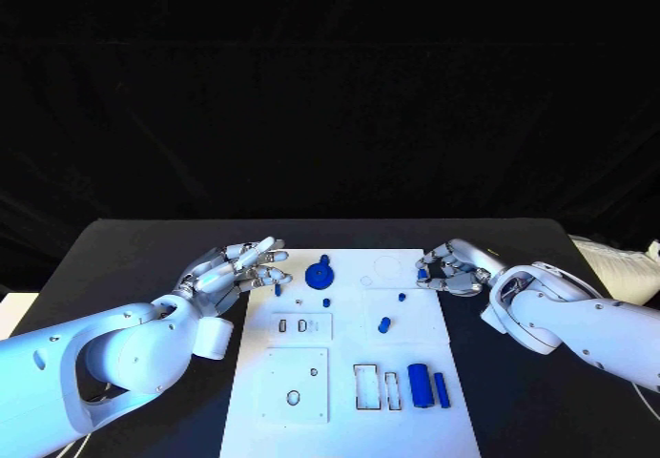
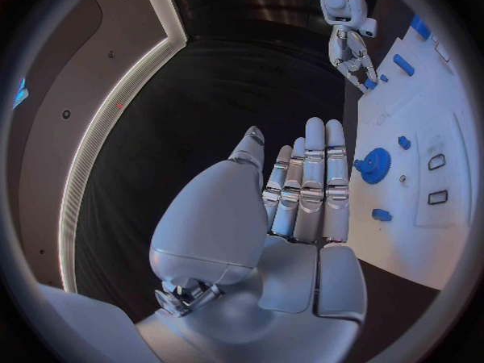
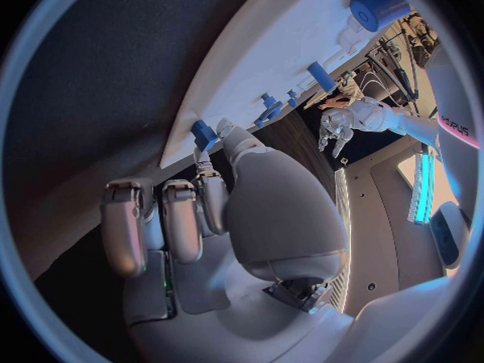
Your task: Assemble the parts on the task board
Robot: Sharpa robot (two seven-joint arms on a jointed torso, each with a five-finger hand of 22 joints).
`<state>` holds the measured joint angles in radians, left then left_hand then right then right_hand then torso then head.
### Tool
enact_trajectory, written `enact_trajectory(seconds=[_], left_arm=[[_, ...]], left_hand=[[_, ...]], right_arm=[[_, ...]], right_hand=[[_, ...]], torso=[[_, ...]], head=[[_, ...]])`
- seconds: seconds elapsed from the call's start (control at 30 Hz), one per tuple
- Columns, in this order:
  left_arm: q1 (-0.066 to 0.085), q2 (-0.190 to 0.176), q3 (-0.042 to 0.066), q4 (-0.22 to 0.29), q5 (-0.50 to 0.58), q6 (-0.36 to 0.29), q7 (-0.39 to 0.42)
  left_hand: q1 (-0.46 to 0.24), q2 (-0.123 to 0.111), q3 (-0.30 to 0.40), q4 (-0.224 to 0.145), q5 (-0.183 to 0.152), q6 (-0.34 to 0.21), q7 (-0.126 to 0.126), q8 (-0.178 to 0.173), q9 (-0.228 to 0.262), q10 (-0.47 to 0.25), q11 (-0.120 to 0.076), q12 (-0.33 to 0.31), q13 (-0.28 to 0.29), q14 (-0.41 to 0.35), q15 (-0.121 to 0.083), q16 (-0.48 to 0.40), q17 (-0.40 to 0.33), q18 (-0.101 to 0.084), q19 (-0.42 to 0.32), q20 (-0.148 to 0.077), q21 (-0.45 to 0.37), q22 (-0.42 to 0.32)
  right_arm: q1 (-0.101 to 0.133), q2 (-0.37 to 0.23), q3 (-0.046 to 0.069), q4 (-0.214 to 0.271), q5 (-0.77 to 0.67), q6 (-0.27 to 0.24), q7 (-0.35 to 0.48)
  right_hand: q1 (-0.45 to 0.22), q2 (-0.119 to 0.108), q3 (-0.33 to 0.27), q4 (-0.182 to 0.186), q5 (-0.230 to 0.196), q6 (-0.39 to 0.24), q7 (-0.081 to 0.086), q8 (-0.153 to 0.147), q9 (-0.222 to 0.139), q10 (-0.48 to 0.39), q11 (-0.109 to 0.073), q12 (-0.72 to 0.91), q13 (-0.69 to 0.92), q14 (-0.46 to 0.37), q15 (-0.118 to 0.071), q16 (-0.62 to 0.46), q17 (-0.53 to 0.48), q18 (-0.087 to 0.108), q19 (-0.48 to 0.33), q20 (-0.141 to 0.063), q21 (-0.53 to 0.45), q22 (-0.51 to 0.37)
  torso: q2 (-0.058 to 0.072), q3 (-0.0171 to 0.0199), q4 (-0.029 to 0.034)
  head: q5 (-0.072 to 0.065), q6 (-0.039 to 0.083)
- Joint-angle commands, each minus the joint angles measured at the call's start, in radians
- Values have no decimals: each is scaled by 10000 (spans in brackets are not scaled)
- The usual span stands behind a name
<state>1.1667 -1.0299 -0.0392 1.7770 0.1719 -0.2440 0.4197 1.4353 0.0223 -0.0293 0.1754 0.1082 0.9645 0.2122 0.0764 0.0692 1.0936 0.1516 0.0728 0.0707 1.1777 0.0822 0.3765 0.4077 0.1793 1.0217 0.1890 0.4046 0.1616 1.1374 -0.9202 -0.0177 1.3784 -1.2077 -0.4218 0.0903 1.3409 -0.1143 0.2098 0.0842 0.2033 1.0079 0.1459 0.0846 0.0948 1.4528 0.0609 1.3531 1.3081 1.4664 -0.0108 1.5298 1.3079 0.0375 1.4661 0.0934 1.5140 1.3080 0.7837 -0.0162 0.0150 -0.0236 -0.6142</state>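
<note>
The white task board (image 1: 351, 425) lies mid-table. On its far part a blue gear (image 1: 320, 277) stands, with small blue pegs (image 1: 385, 324) close by; a blue cylinder (image 1: 420, 385) and a blue bar (image 1: 442, 388) lie near its front right. My left hand (image 1: 234, 272) hovers at the board's far left edge, fingers apart and straight, holding nothing; the left wrist view shows its fingers (image 2: 307, 189) beside the gear (image 2: 375, 165). My right hand (image 1: 451, 269) is curled at the far right edge and pinches a small blue part (image 3: 205, 133) against the board's edge (image 3: 273, 48).
Rectangular slots (image 1: 369, 386) sit left of the cylinder, and two small slots (image 1: 292, 326) lie in an oblong plate near the board's left side. A white object (image 1: 615, 258) lies at the table's right edge. Black table (image 1: 137, 258) surrounds the board.
</note>
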Motion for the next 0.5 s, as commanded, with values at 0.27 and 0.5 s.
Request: enact_trajectory(seconds=[0.27, 0.5], left_arm=[[7, 20, 6, 6, 18, 83, 67], [7, 26, 6, -3, 18, 79, 67]], left_hand=[[70, 58, -25, -61, 20, -46, 21, -69, 3, -31, -16, -29, 3, -91, -4, -31, 13, 19, -44, -10, -43, -14], [70, 58, -25, -61, 20, -46, 21, -69, 3, -31, -16, -29, 3, -91, -4, -31, 13, 19, -44, -10, -43, -14]], right_arm=[[-21, -2, 2, -1, -176, 212, 9], [-31, 3, 2, -22, -178, 223, 9]], right_hand=[[-12, 64, -4, -76, 25, 68, -9, 34, 10, 34, -34, 51, 910, 876, -32, 33, 1845, -84, 315, 20, 49, 1353], [11, 77, 3, -99, 25, 89, -18, 34, 13, 42, -43, 60, 918, 877, -38, 36, 1852, -84, 316, 13, 49, 1354]], torso=[[-2, 7, 5], [-4, 8, 4]], head=[[6, -21], [30, -34]])
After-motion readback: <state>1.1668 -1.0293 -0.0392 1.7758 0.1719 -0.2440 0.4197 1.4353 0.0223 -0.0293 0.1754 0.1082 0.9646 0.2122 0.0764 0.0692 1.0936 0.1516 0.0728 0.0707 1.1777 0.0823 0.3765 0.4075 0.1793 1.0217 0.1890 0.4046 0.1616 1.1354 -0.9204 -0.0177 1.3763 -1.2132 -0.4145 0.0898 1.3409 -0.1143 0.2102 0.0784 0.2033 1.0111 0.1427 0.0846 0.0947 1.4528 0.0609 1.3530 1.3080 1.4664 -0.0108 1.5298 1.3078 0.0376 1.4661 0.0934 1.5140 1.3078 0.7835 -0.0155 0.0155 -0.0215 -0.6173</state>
